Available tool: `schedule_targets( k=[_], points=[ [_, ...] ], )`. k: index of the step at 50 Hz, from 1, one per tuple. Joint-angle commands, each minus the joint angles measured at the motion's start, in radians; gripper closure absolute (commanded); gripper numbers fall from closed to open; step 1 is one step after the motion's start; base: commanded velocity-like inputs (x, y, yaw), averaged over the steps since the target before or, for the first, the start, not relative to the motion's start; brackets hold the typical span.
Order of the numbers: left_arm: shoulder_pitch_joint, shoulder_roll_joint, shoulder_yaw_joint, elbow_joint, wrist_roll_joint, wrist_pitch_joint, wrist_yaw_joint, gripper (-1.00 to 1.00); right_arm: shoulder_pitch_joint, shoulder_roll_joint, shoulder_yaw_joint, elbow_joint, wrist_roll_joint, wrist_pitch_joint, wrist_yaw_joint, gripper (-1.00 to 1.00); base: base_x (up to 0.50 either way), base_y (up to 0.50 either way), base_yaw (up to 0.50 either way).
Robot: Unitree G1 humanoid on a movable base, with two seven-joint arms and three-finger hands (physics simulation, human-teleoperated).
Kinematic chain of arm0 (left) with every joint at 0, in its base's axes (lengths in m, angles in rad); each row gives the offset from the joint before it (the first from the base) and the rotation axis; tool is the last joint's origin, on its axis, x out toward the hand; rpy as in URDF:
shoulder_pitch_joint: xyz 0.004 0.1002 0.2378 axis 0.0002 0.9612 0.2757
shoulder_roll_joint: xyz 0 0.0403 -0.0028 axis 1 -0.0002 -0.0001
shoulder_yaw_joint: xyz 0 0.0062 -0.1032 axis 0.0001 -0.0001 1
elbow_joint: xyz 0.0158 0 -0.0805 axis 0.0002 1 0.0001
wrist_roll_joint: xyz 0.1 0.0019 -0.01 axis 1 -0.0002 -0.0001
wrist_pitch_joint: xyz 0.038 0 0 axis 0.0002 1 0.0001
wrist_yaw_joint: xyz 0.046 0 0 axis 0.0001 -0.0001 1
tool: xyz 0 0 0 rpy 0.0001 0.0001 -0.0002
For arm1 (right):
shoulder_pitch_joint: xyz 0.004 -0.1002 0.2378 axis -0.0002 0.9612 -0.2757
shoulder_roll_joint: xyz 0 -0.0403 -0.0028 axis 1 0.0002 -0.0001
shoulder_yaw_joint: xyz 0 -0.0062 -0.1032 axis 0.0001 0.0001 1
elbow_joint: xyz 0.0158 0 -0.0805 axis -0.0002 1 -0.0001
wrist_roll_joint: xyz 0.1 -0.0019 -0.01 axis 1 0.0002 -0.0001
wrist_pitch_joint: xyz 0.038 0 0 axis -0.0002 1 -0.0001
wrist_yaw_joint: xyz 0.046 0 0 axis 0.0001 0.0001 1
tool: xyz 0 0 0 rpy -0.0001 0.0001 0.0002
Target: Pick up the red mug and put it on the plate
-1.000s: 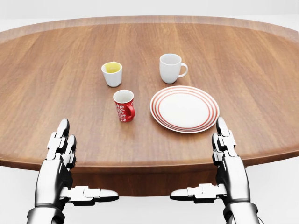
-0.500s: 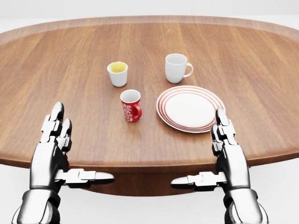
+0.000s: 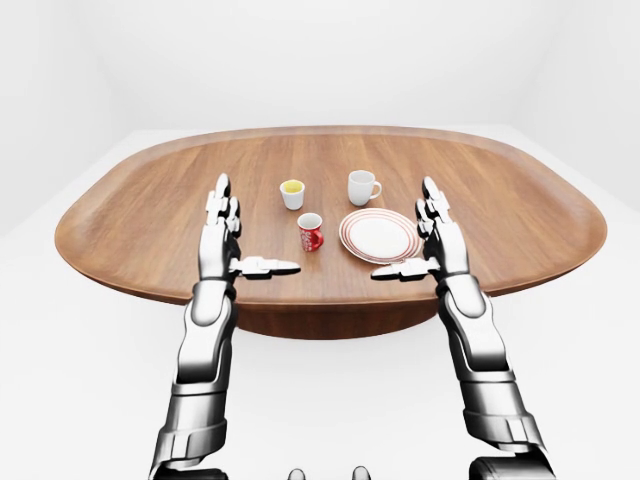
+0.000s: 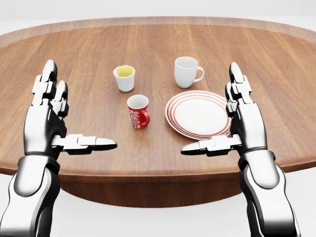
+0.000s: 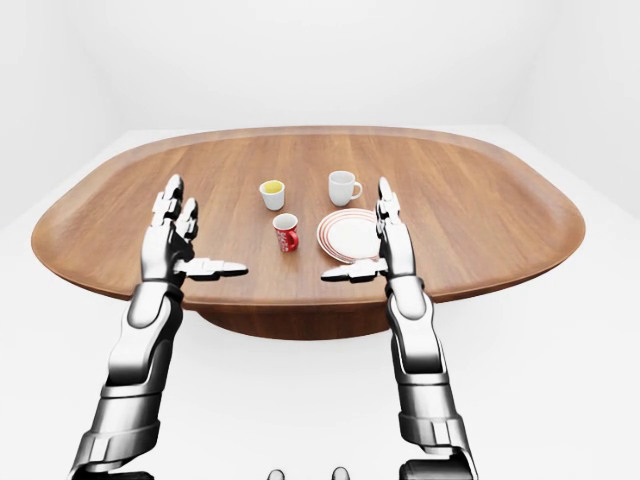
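Note:
The red mug point(image 4: 138, 112) with white patterning stands upright on the wooden table point(image 4: 89, 49), its handle turned toward the lower right. Just right of it lies the white plate point(image 4: 197, 113) with red rings, with nothing on it. My left hand point(image 4: 61, 113) hovers open over the table to the mug's left, fingers up and thumb pointing right. My right hand point(image 4: 227, 113) is open too, raised over the plate's right rim with its thumb below the plate's lower edge. Neither hand touches the mug.
A small white cup point(image 4: 124, 78) with yellow inside stands above the red mug in the head view. A plain white mug point(image 4: 186, 71) stands above the plate. The table's near edge point(image 4: 148, 170) runs below both hands; white floor surrounds it.
Both hands have risen and moved forward from the table's near edge to over the tabletop. The view shifted slightly between the earliest frame and the later ones; the crockery has not moved.

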Motion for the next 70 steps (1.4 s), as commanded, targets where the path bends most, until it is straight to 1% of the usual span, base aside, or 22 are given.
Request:
schedule_targets(
  k=[1, 26, 28, 70],
  points=[
    [-0.07, 0.02, 0.008, 0.049, -0.009, 0.0, 0.016, -1.0, -0.065, -0.022, -0.01, 0.03, -0.011, 0.0, 0.01, -1.0, 0.0, 0.0, 0.0],
    [-0.051, 0.01, -0.001, 0.021, 0.006, 0.0, 0.015, -1.0, -0.06, -0.021, -0.004, 0.047, -0.033, 0.0, 0.018, -1.0, 0.0, 0.0, 0.0],
    [-0.035, 0.008, -0.005, 0.001, 0.012, 0.0, 0.016, -1.0, -0.057, -0.019, 0.005, 0.048, -0.046, 0.0, 0.022, -1.0, 0.3, 0.0, 0.0],
    [-0.027, 0.004, -0.003, -0.004, 0.015, 0.0, 0.014, -1.0, -0.05, -0.016, -0.001, 0.035, -0.051, 0.0, 0.031, -1.0, 0.33, 0.0, 0.0]
  ],
)
